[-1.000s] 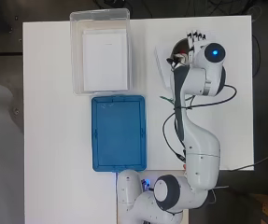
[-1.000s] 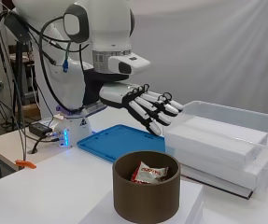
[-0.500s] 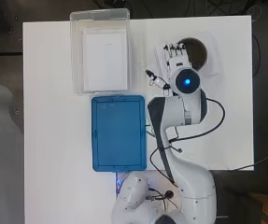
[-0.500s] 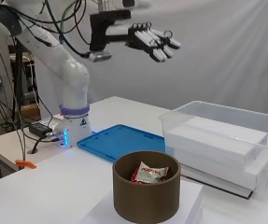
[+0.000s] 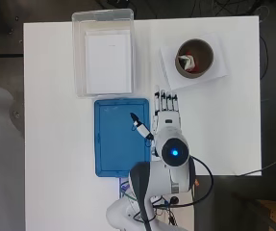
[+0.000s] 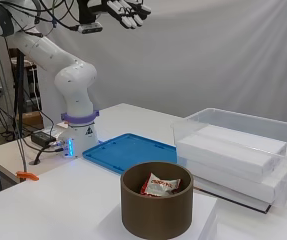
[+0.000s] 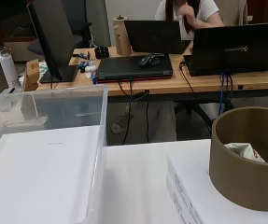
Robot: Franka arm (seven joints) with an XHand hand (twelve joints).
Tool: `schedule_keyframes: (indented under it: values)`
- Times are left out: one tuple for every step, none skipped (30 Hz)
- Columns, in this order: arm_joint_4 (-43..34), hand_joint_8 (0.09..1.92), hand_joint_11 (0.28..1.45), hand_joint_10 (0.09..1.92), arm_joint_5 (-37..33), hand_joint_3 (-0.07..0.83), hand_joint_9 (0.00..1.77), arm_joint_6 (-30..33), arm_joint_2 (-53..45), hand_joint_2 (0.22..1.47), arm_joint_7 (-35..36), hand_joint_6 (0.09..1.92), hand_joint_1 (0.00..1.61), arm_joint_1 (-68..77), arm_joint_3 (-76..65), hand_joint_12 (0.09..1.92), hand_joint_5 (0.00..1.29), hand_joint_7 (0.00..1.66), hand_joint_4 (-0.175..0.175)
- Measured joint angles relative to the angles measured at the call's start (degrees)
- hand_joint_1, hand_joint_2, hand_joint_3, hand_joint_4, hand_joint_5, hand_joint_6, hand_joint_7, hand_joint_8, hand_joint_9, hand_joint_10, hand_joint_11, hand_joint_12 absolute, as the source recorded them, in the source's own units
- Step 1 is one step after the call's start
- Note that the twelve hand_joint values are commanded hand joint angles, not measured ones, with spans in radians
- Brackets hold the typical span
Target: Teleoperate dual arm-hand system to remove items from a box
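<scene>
The hand (image 6: 125,11) is high above the table (image 5: 224,120), fingers straight and holding nothing. Coming down, it may hit the wall of the clear box (image 5: 103,53) — the white flat package (image 5: 107,61) nearly fills it, leaving little room for fingers. Beside the box stands a brown round tub (image 6: 156,204) holding a small packet (image 6: 159,185); the blue tray (image 5: 121,137) lies near the box.

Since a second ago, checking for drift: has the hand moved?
Yes. The hand has risen from near the brown tub to high beside the blue tray, fingers straight.
</scene>
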State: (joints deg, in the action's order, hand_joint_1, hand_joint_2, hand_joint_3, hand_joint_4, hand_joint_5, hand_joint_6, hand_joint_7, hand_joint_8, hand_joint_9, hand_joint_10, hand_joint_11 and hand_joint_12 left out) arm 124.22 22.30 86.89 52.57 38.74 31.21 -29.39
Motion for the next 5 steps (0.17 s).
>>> schedule_keyframes:
  values:
    - [0.2,0.09,0.64,0.09,-0.6,0.013,0.7,-0.2,0.3,0.91,-0.1,0.09,0.0,-0.6,0.7,0.09,0.27,0.64,0.013]
    - [0.5,0.09,0.64,0.09,-1.2,0.013,0.7,-0.5,0.7,0.91,-0.3,0.09,0.0,-1.4,1.7,0.09,0.27,0.64,0.013]
    - [0.8,0.09,0.64,0.09,-1.9,0.012,0.69,-0.8,1.0,0.91,-0.4,0.09,0.0,-2.2,2.5,0.09,0.27,0.64,0.013]
    - [0.9,0.09,0.64,0.09,-2.3,0.012,0.69,-1.0,1.2,0.91,-0.5,0.09,0.0,-2.6,2.9,0.09,0.27,0.64,0.012]
    - [1.1,0.09,0.64,0.09,-2.6,0.011,0.69,-1.1,1.3,0.91,-0.5,0.09,0.0,-2.8,3.0,0.09,0.27,0.64,0.012]
